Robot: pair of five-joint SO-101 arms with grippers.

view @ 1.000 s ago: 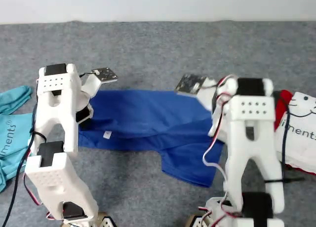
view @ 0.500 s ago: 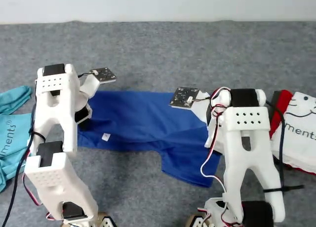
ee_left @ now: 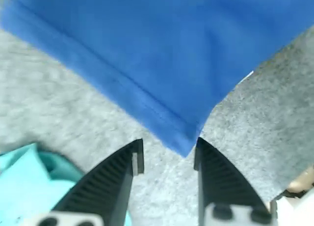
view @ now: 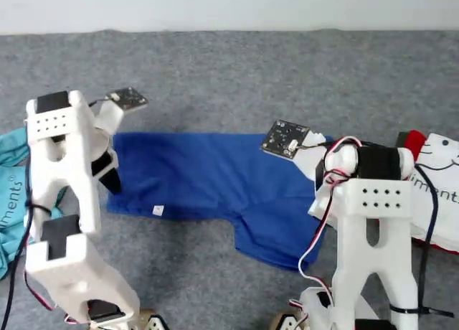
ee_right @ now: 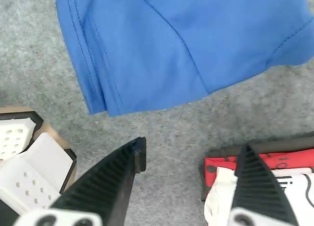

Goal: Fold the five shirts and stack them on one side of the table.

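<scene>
The blue shirt [view: 208, 176] lies partly folded across the middle of the grey table [view: 237, 72], a sleeve flap pointing toward the near edge. One corner of the blue shirt, at its left end, sits between the fingertips of the left pincer [ee_left: 168, 150], which is open and grips nothing. The right pincer [ee_right: 192, 150] hangs over bare table just beside the shirt's right end, its jaws spread wide and empty. A teal shirt [view: 13, 194] lies at the table's left edge, close to the left pincer. At the right edge a white shirt [view: 441, 194] rests on a red shirt [view: 410, 140].
</scene>
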